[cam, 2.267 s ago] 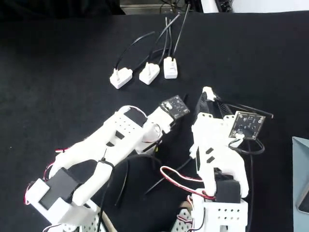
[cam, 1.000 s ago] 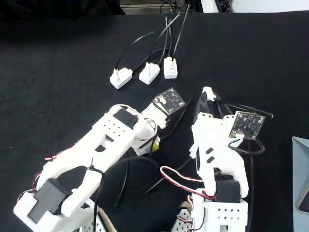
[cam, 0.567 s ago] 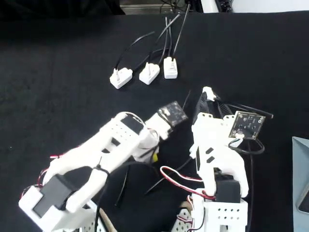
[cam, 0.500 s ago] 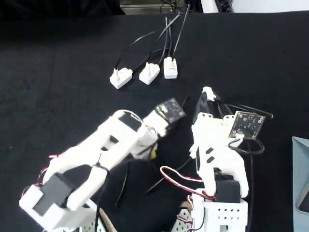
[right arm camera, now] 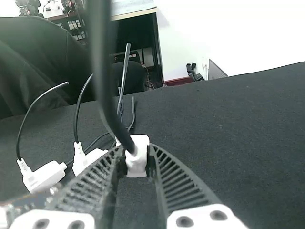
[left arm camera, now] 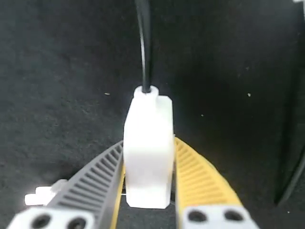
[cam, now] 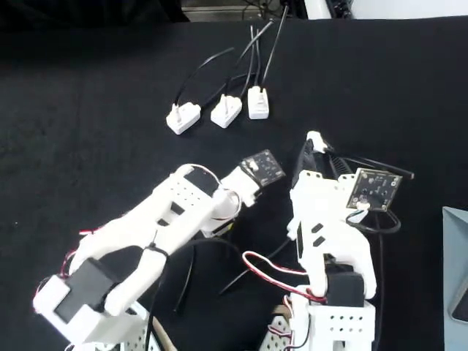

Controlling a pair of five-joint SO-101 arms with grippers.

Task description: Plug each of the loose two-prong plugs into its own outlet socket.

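**Wrist views: two cord ends in hand, faces unseen**

Item 1. Block (left arm camera: pixel 148 148), white hard plastic, with a black cord (left arm camera: pixel 143 43) leaving its far end. My left gripper (left arm camera: pixel 148 143) is clamped on its two flat sides, low centre of that frame. I judge it light, rigid and somewhat slick. The flat sides are the right hold, though the stiff cord may twist it between the pads.

Item 2. Plug (right arm camera: pixel 136 161), small and white, pinched between the fingers of my right gripper (right arm camera: pixel 137 153) at centre of the right wrist frame. Its thick cord rises toward the top left. It looks light, and the cord will likely pull harder than its weight does.

Item 3. Three white pieces (cam: pixel 225 110), corded, in a row at upper centre of the high view. They lie on the black table (cam: pixel 88 88), apart from both arms.

Not made out: prongs or slots on any item, so I cannot tell plug from socket for item 1 or the row. In the high view the left arm (cam: pixel 161 227) has its gripper body (cam: pixel 263 167) covering most of the fingers.
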